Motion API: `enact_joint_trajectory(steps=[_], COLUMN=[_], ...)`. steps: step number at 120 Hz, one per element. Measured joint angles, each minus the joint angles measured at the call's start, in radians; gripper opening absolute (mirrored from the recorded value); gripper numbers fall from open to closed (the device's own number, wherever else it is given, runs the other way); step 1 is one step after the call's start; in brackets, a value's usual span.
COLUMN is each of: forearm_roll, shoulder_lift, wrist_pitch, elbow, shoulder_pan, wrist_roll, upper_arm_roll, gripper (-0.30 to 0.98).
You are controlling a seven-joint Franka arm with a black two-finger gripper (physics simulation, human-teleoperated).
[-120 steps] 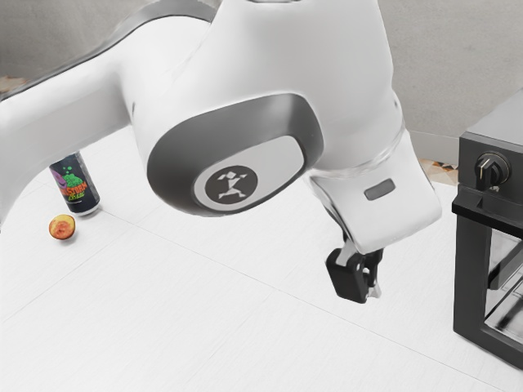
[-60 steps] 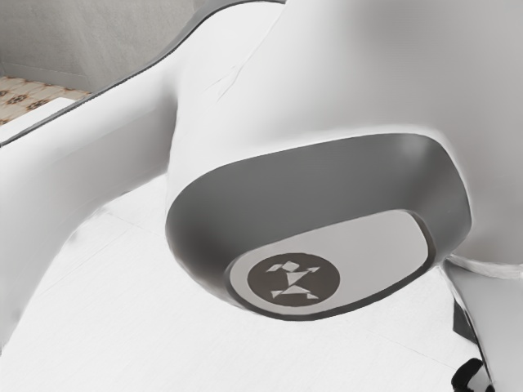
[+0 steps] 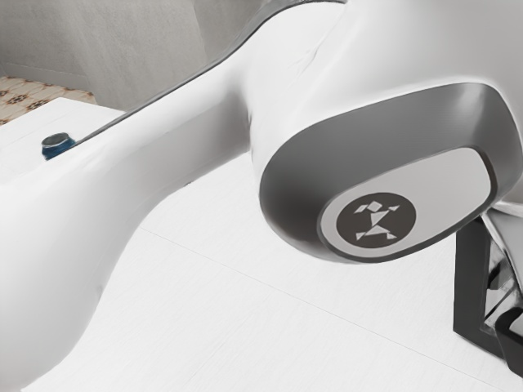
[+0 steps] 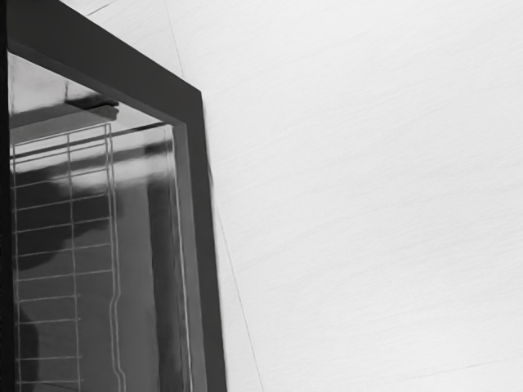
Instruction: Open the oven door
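Note:
At the exterior view's right edge, the black gripper is partly cut off, in front of the lower part of the oven. Whether it touches the oven cannot be told. My arm covers the oven's upper front and knob there. In the wrist view the dark frame of the oven door runs beside the white table, with a wire rack visible through its glass. The handle is not identifiable, and I cannot tell whether the door is ajar.
A blue-topped can stands near the far edge of the white table, beside the arm's outline. The large white arm spans the upper part of the exterior view. Tiled floor lies beyond the table.
The arm has swung across toward the exterior view's right, carrying the gripper to the oven's front. The can's blue top has come out from behind the arm, while its dark body and the fruit have become hidden.

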Motion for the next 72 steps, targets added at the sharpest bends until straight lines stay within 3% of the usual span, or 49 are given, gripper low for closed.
enact_joint_trajectory(steps=[34, 72], forearm_roll=[0.009, 0.021], shoulder_lift=[0.025, 0.136], wrist_pitch=[0.061, 0.097], elbow=[0.002, 0.109], shoulder_pan=[0.020, 0.069], wrist_roll=[0.040, 0.072], upper_arm_roll=[-0.001, -0.021], gripper=[0.67, 0.67])
